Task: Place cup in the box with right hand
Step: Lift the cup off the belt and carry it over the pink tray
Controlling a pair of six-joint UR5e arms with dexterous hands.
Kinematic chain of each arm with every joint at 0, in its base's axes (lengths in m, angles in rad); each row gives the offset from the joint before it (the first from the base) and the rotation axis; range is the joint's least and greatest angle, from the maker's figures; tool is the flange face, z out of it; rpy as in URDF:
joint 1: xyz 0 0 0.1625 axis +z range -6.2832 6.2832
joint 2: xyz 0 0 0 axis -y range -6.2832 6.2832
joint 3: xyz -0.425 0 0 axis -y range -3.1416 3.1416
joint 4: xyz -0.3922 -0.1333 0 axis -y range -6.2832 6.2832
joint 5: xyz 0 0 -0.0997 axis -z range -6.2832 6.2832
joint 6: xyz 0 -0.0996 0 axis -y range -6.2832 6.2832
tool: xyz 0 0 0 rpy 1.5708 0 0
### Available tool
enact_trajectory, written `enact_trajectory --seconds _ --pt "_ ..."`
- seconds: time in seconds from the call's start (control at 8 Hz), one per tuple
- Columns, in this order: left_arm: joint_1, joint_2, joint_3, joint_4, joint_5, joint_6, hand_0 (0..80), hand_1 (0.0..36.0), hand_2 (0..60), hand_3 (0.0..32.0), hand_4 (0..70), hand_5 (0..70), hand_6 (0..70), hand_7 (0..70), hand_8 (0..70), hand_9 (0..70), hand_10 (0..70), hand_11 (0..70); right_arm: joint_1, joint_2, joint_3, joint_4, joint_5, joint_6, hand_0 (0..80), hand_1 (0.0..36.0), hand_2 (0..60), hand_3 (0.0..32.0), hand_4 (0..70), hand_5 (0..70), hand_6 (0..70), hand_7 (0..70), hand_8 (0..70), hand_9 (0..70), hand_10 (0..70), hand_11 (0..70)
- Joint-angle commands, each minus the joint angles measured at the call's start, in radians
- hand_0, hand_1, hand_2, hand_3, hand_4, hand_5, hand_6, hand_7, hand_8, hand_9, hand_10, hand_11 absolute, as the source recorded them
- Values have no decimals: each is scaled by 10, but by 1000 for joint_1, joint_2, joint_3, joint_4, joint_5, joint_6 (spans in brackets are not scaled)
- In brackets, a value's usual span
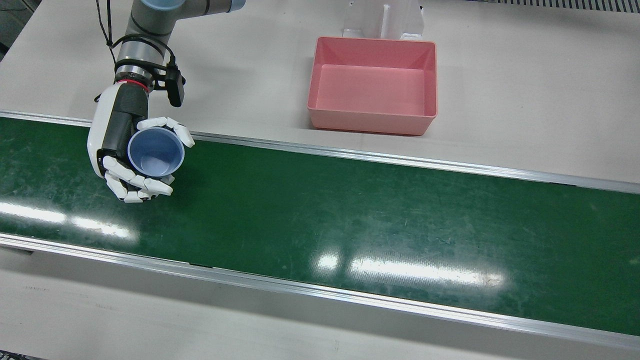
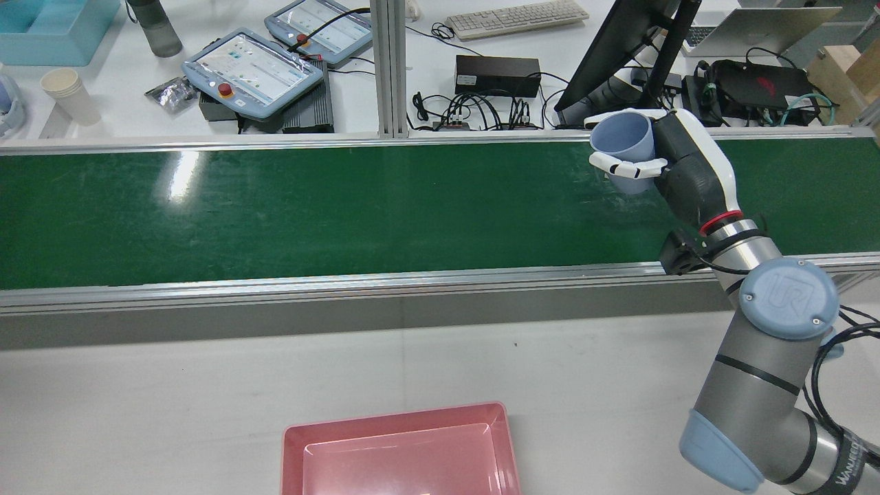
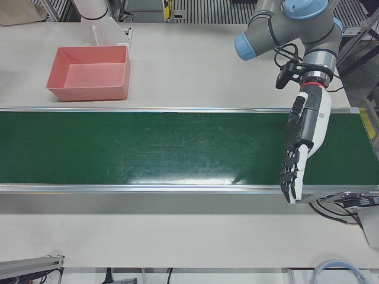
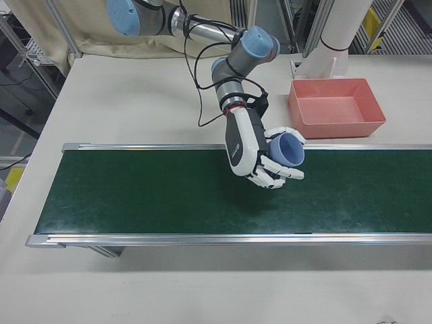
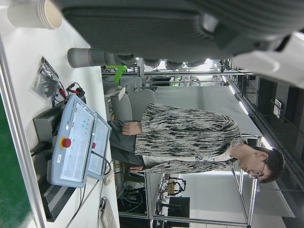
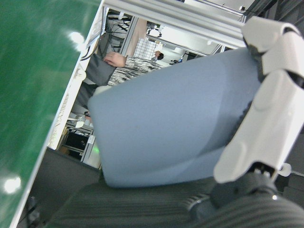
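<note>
Cup [image 1: 156, 152] is in the right hand [image 1: 119, 145], fingers [image 1: 165, 123] wrapped round its wall from both sides, mouth up and roughly upright, held clear above the green belt [image 1: 350, 210] near its robot-side edge. Step in hand, as I read it: carry it across to the pink box [image 1: 374, 84], which sits empty on the grey table [image 1: 525, 100] on the robot's side of the belt, well apart from the cup and toward the station's middle. To do it well: keep the cup level, stay high enough to clear the belt's metal rail [image 1: 400, 159] and the box's near wall, stop over the open centre, lower until the base is close to the floor, then spread the fingers. Dropping from height risks a bounce or tip. Cup looks like plain pale-blue plastic, smooth, slightly tapered, no handle visible, empty inside. Grip seems to sit at upper to mid wall; how much the palm carries from below I can't tell, the right hand view is too close. Left hand [image 3: 302, 145] hangs over the belt's far end with fingers straight and apart, holding nothing, out of the way.
</note>
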Motion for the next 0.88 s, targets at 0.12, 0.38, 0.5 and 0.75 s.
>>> enact_trajectory --seconds 0.12,0.38,0.5,0.75 --pt "1 -1 0 0 0 0 0 0 0 0 0 0 0 0 0 0 0 0 -192 10 269 1 14 -178 504 277 600 0 700 125 429 700 671 700 503 700" --pt "1 1 -2 0 0 0 0 0 0 0 0 0 0 0 0 0 0 0 -410 12 345 8 139 -277 505 271 600 0 700 125 426 700 664 700 491 687" --pt "0 -1 -2 0 0 0 0 0 0 0 0 0 0 0 0 0 0 0 -502 39 340 12 158 -341 494 256 600 0 700 122 422 700 654 700 486 681" --pt "0 -1 -2 0 0 0 0 0 0 0 0 0 0 0 0 0 0 0 -616 38 330 156 165 -498 485 229 600 0 700 119 408 700 642 700 485 679"
